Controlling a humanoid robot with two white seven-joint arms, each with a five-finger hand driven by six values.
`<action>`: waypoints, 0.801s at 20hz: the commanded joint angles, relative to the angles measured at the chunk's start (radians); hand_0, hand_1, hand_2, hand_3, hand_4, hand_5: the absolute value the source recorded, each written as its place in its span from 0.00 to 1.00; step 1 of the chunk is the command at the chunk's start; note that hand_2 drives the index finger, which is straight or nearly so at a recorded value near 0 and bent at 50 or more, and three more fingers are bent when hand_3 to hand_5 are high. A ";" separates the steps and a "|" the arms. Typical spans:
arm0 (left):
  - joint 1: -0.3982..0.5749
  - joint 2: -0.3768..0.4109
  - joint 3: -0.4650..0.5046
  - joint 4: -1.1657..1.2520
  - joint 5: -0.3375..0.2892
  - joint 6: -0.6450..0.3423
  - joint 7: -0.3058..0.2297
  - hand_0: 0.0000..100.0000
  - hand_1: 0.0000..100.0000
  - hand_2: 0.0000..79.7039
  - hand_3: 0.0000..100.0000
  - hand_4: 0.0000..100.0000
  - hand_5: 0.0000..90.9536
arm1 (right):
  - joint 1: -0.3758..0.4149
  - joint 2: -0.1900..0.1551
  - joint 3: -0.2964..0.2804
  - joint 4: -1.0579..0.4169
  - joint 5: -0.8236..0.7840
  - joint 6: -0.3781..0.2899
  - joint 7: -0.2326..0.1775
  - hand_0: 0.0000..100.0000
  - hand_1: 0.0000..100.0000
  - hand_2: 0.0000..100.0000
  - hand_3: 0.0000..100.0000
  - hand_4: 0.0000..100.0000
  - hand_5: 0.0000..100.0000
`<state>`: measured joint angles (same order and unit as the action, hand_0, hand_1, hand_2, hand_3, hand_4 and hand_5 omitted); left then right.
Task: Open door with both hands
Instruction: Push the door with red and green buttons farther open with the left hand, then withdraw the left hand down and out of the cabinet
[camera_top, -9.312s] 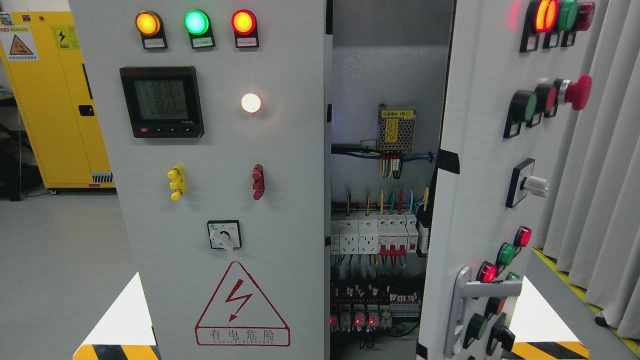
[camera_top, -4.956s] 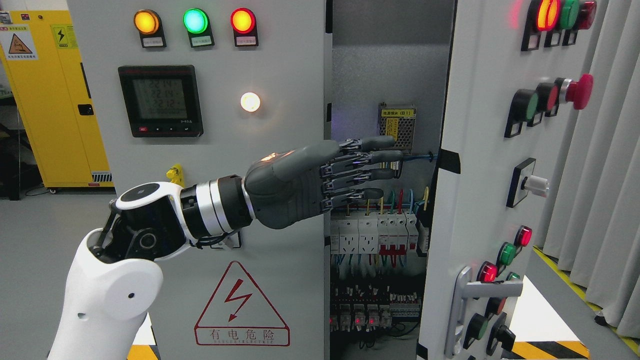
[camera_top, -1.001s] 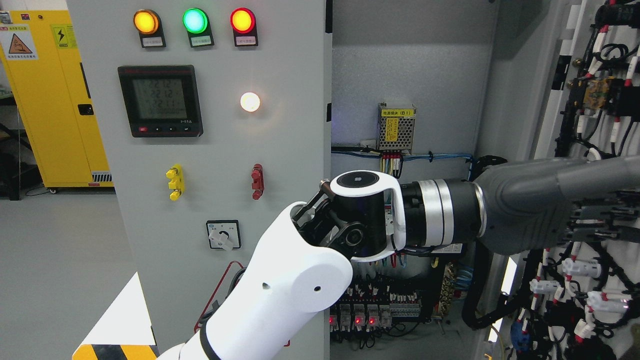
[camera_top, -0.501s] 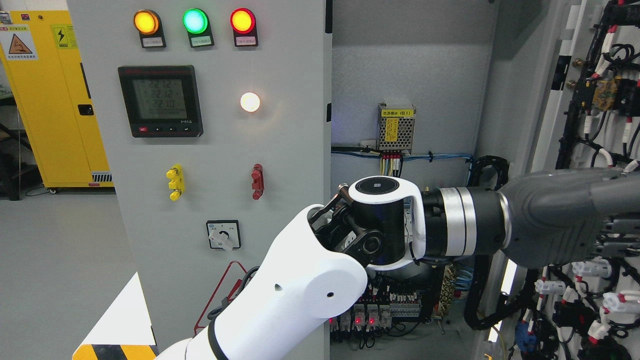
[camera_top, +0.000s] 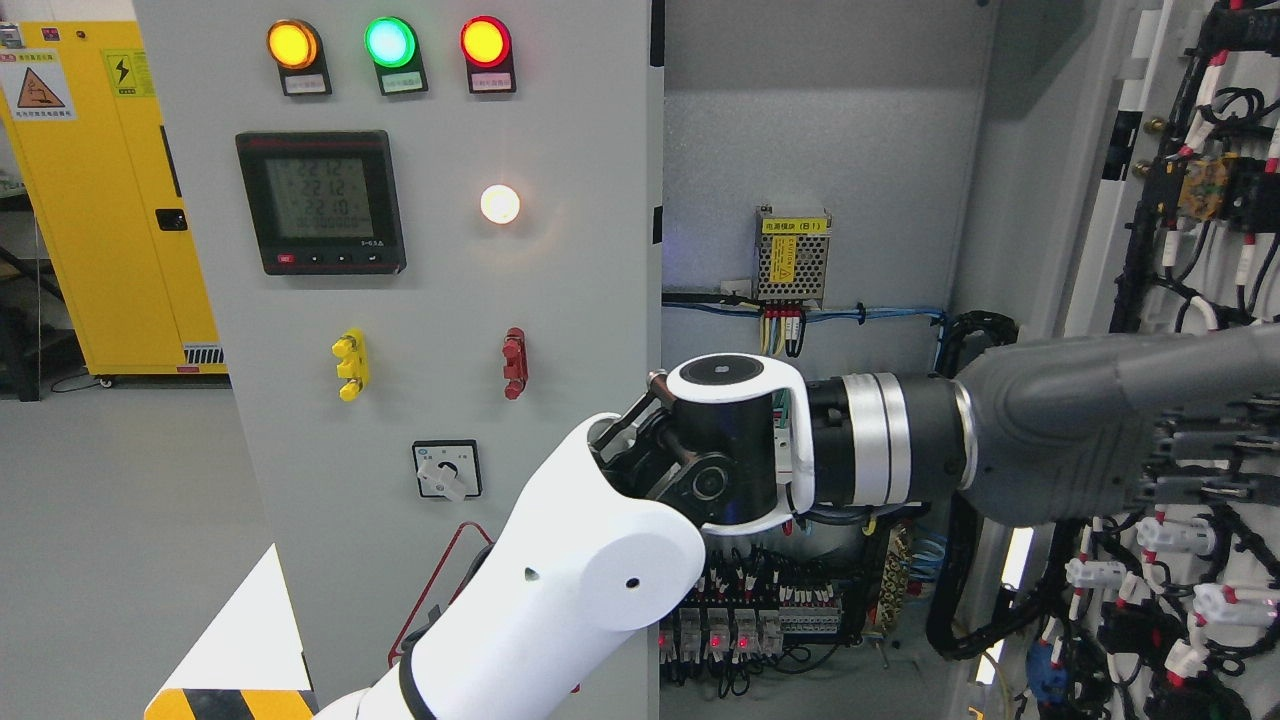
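The right cabinet door (camera_top: 1190, 300) stands swung wide open at the right of the power supply (camera_top: 792, 255), its wired inner face exposed. The left hand (camera_top: 1130, 430) reaches across below the power supply to that door's inner face; whether its fingers are open or closed cannot be determined. The left cabinet door (camera_top: 420, 330) remains closed.

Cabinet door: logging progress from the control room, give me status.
Left hand drawing back from right door's wired inner side. Right hand out of view. Door swung wide; left door closed. Nothing blocking.
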<state>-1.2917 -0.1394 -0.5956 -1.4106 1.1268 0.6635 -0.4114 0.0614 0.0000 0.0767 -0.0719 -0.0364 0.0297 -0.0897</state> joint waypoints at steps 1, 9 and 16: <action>0.122 0.095 0.099 -0.146 -0.089 -0.002 0.008 0.12 0.56 0.00 0.00 0.00 0.00 | 0.000 0.020 0.000 0.000 0.000 -0.001 -0.001 0.00 0.50 0.04 0.00 0.00 0.00; 0.422 0.228 0.126 -0.220 -0.205 -0.021 0.020 0.12 0.56 0.00 0.00 0.00 0.00 | 0.000 0.020 0.000 0.000 0.000 -0.001 -0.001 0.00 0.50 0.04 0.00 0.00 0.00; 0.688 0.337 0.114 -0.350 -0.255 -0.067 0.017 0.12 0.56 0.00 0.00 0.00 0.00 | 0.001 0.020 0.000 0.000 0.000 -0.001 -0.001 0.00 0.50 0.04 0.00 0.00 0.00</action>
<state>-0.8005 0.0424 -0.5084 -1.6091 0.9221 0.6128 -0.3862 0.0623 0.0000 0.0767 -0.0720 -0.0365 0.0285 -0.0898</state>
